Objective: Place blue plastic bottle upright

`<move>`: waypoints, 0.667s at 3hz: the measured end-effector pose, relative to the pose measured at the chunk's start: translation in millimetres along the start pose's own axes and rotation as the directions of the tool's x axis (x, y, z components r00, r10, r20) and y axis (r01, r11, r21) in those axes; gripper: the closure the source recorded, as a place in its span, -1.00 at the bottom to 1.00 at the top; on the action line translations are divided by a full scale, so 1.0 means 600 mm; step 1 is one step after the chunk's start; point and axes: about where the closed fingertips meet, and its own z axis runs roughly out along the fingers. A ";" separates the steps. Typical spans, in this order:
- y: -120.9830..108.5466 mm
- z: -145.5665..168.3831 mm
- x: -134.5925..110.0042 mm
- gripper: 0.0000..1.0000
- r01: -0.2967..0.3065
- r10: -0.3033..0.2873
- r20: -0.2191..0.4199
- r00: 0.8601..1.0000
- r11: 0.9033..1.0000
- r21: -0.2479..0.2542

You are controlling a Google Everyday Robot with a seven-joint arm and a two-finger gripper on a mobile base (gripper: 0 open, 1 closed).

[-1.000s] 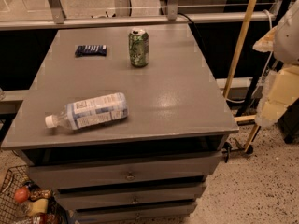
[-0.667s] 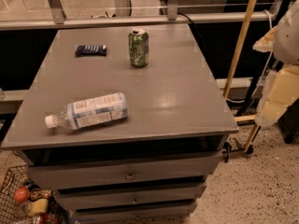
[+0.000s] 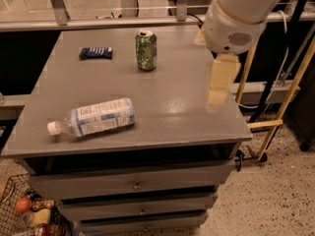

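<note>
Currently, a blue plastic bottle [image 3: 96, 117] lies on its side near the front left of a grey tabletop [image 3: 167, 107], its white cap pointing left. The robot's cream gripper [image 3: 219, 90] hangs over the tabletop's right side, well apart from the bottle; it is spread wide open. Farther back sit an upright green soda can [image 3: 146, 50] and a flat dark-blue packet [image 3: 95, 53].

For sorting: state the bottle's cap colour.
White cap, blue plastic bottle; camera view. Gripper above table's right side.

A lab-like workspace is suggested by a grey worktop [image 3: 165, 95] over drawers [image 3: 138, 185] and speckled floor [image 3: 278, 200]; the gripper [image 3: 216, 98] is held above its right side.
</note>
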 end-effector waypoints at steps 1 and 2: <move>-0.023 0.053 -0.115 -1.00 0.142 -0.140 0.046 0.989 0.988 -0.057; -0.026 0.056 -0.126 -1.00 0.151 -0.148 0.052 0.988 0.987 -0.051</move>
